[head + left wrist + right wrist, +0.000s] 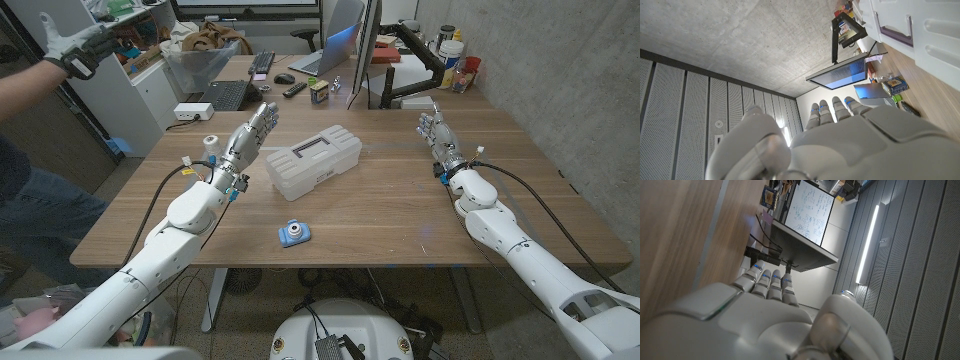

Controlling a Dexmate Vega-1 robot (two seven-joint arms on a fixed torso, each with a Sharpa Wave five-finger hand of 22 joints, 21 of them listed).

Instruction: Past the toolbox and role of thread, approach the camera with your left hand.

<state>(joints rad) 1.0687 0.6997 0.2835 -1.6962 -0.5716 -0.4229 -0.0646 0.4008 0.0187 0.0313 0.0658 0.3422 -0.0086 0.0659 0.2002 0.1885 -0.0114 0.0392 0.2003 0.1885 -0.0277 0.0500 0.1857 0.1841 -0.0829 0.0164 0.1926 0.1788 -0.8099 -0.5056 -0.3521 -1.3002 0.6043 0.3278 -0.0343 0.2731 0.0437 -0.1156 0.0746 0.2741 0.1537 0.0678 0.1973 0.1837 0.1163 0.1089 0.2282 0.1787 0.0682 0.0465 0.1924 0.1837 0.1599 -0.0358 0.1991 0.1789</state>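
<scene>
A: Left hand (248, 138) is raised over the wooden table (400, 200), fingers straight and slightly apart, holding nothing, just left of the white plastic toolbox (313, 160).
B: Thread?
A: White roll of thread (210, 143) sits just beside the left wrist.
B: Camera?
A: Small blue toy camera (294, 234) lies near the front edge, apart from that hand.
B: Right hand (438, 133)?
A: Fingers extended, holding nothing, at the table's right side.

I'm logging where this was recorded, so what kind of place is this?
Probably an office or lab workspace: a monitor on an arm, a keyboard and a laptop stand behind the wooden table, beside concrete walls.
</scene>
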